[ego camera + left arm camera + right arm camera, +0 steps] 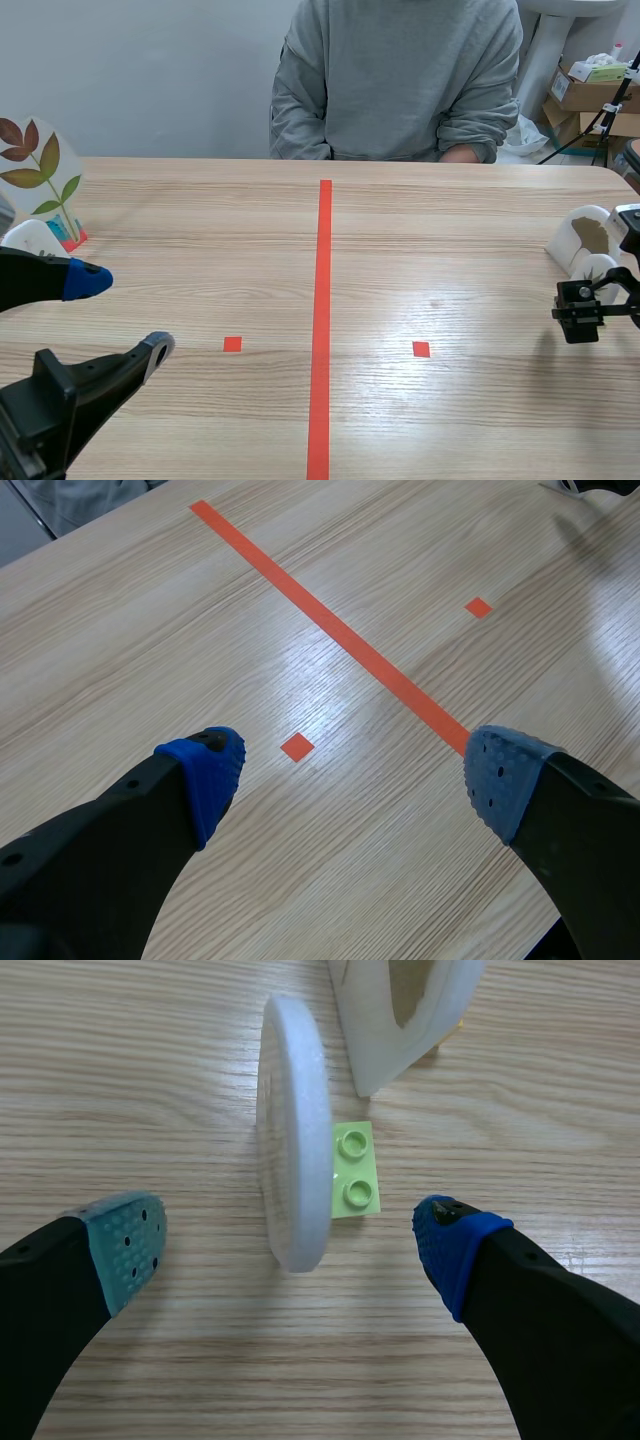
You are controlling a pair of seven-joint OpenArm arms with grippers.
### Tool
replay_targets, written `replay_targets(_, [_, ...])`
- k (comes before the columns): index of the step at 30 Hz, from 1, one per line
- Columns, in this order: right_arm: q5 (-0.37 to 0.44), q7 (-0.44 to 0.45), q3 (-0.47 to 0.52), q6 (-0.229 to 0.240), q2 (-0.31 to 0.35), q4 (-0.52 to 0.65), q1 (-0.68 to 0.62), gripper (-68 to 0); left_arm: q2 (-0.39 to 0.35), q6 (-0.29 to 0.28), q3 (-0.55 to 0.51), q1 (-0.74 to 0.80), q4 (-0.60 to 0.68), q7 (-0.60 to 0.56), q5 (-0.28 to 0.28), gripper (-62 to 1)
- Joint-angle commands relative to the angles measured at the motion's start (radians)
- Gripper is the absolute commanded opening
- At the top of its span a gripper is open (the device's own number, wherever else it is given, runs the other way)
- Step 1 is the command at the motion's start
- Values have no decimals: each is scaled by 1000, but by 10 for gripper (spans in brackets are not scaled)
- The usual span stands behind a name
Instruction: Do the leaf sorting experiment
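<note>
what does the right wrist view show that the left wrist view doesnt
Only the right wrist view: a white disc standing on edge against a green brick, a second white stand behind them, and the right hand, open, facing the disc. Only the left wrist view: the tape line, two tape squares, and the left hand, open above the nearer square. Both: the wooden table and an open hand with dotted pads.
</note>
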Motion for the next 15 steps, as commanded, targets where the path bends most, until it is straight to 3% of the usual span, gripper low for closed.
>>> replay_targets(1, [3, 1, 45, 0, 17, 81, -11, -171, 0, 2, -3, 5, 15, -20, -11, -132])
replay_targets(3, [3, -13, 88, 19, 17, 167, -53, -170, 0, 2, -3, 5, 15, -20, -10, -132])
replay_targets(6, [3, -28, 161, 59, 17, 326, -142, -113, 0, 2, -3, 5, 15, -20, -10, -132])
replay_targets(11, [12, -2, 254, 173, 16, 586, -328, -110, 0, 2, -3, 5, 15, -21, -10, -132])
replay_targets(15, [73, 5, 296, 211, 16, 763, -457, -110, 0, 2, -3, 5, 15, -21, -10, -132])
